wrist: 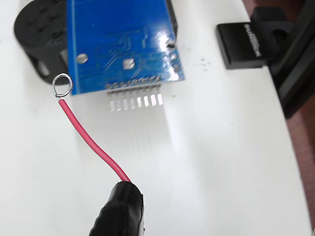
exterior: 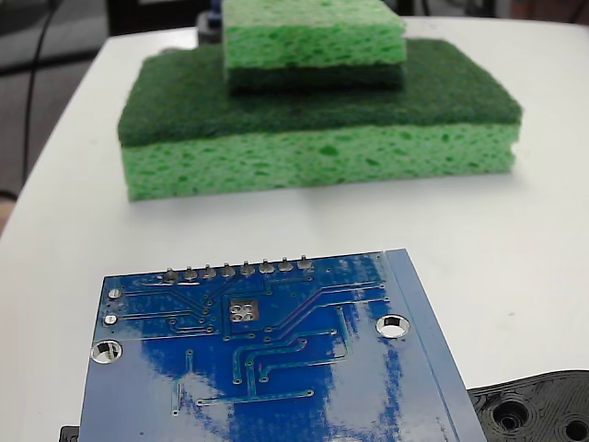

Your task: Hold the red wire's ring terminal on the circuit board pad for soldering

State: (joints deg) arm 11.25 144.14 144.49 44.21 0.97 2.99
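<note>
The circuit board (exterior: 267,359) rests on a black plastic holder above the white bench (exterior: 515,239) in the lower centre of the fixed view, glossy blue, with a row of solder pins (exterior: 237,271) along its far edge and the pad (exterior: 244,310), a small silver square with four dark holes, just below that row. Two stacked green sponges (exterior: 317,120) sit behind it in the upper half of the frame, and a black plastic part (exterior: 538,410) shows at the lower right corner. In the wrist view the end effector (wrist: 120,211) appears at the bottom centre as a dark wrapped tip closed on the lower end of the red wire (wrist: 93,145), though the fingers themselves cannot be clearly made out. The wire curves up and left to the ring terminal (wrist: 62,84), which sits at the board's lower left corner, overlapping the edge. It is well apart from the pad, seen to its right on the board surface. A black block (wrist: 243,44) lies at the upper right.
</note>
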